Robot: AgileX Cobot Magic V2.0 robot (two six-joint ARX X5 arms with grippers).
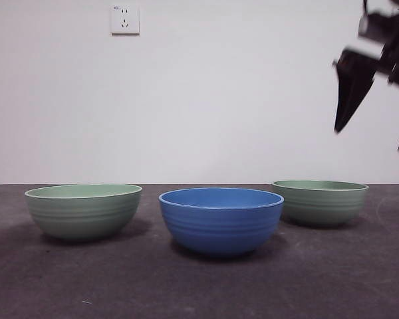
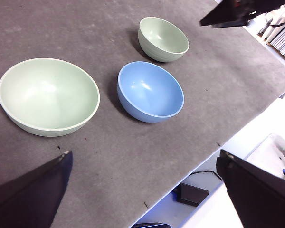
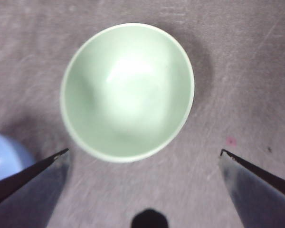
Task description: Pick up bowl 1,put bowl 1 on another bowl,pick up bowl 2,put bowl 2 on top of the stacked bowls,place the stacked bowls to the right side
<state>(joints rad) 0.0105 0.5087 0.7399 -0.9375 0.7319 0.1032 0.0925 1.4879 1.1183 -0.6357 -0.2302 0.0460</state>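
Observation:
Three bowls stand apart on the dark table. The blue ribbed bowl (image 1: 221, 220) (image 2: 150, 91) is in the middle, nearest the front. One pale green bowl (image 1: 83, 211) (image 2: 48, 96) stands to its left, a second pale green bowl (image 1: 319, 201) (image 2: 163, 39) (image 3: 127, 92) to its right. My right gripper (image 1: 370, 139) (image 3: 144, 151) hangs open high above the right green bowl, touching nothing. My left gripper (image 2: 145, 153) is open and empty, high above the table on the left green bowl's side; the front view does not show it. All the bowls are empty.
The table's front edge (image 2: 213, 147) runs well in front of the blue bowl in the left wrist view. A wall socket (image 1: 125, 20) sits on the white back wall. A small pink speck (image 3: 231, 140) marks the mat near the right green bowl.

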